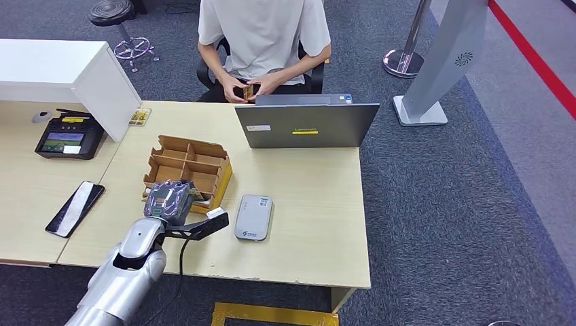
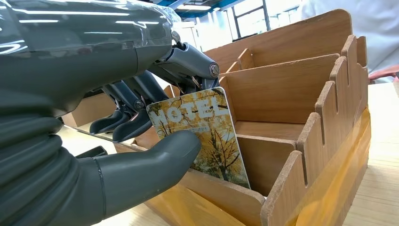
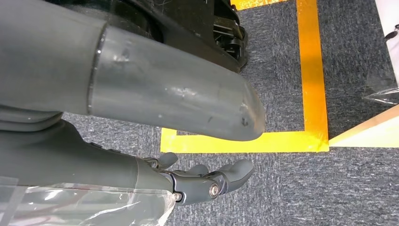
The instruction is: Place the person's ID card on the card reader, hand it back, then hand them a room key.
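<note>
Head view shows us our left hand [image 1: 168,202] at the lower left of the frame, sitting over the near compartment of the wooden divider box [image 1: 188,171] on the pale desk [image 1: 299,204]. In the left wrist view we see the left hand pinching a room key [image 2: 202,136], a card printed "HOTEL" over yellow trees, between thumb and fingers [image 2: 131,125]; the card's lower edge is still down inside the box compartment. The card reader [image 1: 254,216] lies just right of the box in the head view. At the top centre the person [image 1: 263,41] sits behind the laptop [image 1: 306,125], holding a small card [image 1: 249,91] in both hands. Our right hand [image 3: 207,181] hangs over grey carpet, fingers loosely apart and holding nothing.
</note>
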{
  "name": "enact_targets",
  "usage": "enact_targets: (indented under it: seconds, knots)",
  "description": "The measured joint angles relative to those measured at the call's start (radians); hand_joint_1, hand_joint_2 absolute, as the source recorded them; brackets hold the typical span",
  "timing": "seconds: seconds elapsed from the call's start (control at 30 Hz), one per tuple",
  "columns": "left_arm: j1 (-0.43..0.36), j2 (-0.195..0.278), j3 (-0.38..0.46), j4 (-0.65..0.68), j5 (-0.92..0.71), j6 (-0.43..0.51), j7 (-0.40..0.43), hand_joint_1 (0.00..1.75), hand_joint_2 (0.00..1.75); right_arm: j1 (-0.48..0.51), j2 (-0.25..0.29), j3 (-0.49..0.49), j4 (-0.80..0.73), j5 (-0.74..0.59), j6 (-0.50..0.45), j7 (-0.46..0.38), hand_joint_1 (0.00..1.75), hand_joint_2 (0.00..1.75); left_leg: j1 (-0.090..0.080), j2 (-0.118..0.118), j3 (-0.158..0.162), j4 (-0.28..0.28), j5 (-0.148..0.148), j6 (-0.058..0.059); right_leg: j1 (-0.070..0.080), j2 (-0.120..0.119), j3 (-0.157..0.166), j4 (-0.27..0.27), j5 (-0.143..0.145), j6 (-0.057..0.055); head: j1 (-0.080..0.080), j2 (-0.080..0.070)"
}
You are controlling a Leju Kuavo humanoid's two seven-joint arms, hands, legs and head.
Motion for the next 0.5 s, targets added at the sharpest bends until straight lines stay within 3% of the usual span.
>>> enact_targets:
  seconds: [0.5]
  knots:
    - [0.003, 0.000, 0.000, 0.000, -0.013, 0.014, 0.024, 1.75, 1.75, 0.000, 0.000, 0.000, 0.000, 0.002, 0.000, 0.000, 0.00, 0.00, 0.000, 0.000, 0.000, 0.000, 0.000, 0.000, 0.000, 0.000, 0.000, 0.000, 0.000, 0.000, 0.000, 0.000]
